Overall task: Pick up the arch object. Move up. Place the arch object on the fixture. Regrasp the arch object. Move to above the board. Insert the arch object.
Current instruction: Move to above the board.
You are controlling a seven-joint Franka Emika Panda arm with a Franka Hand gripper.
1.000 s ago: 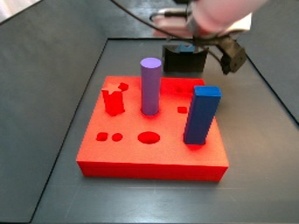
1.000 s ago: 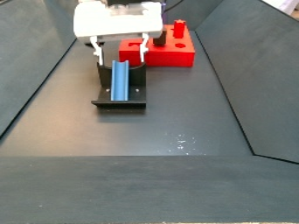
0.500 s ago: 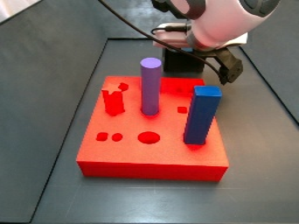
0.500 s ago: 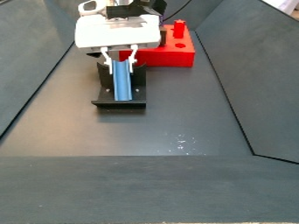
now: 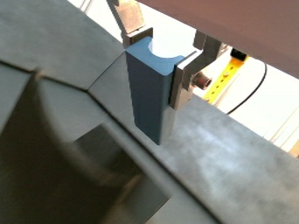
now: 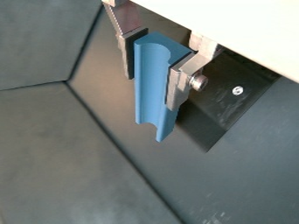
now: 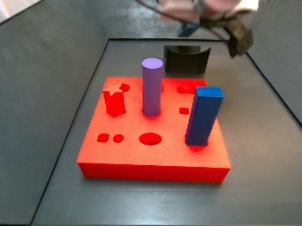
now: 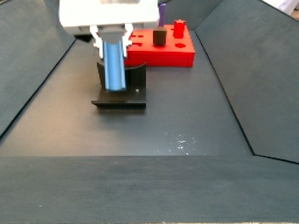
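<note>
The claw (image 6: 160,59) is clamped on the arch object (image 6: 155,91). Just below the claw sits the fixture (image 8: 121,91), its dip bare.

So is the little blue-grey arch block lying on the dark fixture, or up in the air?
Up in the air: the blue-grey arch block hangs at a slant, clamped in the gripper above the dark fixture.
</note>
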